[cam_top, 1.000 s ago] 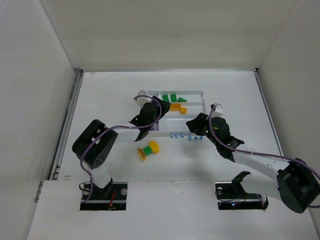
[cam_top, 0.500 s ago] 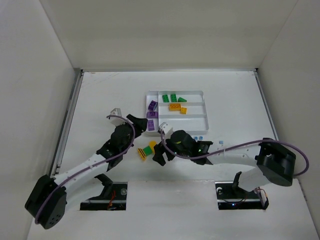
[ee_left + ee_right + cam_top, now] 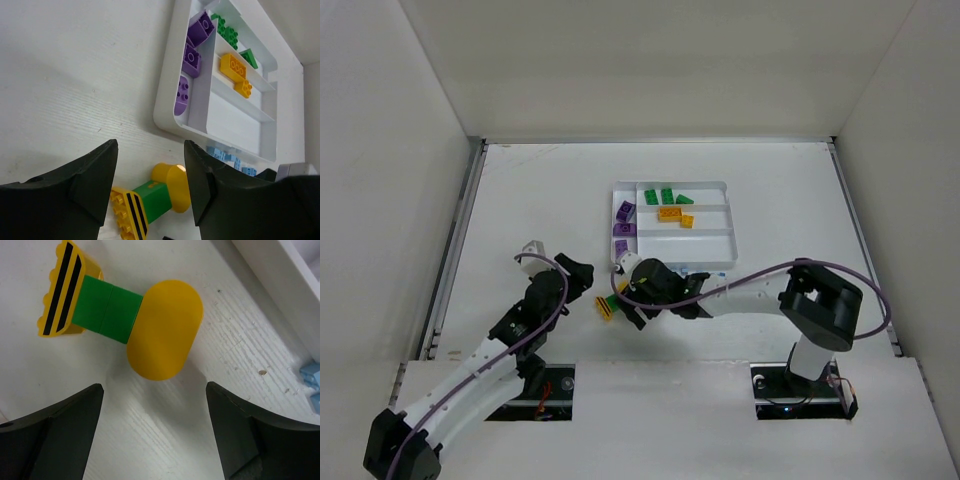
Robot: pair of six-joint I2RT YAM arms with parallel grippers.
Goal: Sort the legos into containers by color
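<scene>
Lego stack (image 3: pixel 120 322) yellow-green, on table (image 3: pixel 75 90) | my right gripper (image 3: pixel 154 395) wide above it | my left gripper (image 3: pixel 150 147) half open beside

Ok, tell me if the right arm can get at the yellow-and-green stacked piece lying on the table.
Probably yes. The right claw hangs open right above the stacked piece, its fingers spread wider than the piece's yellow end, and nothing sits between them.
</scene>
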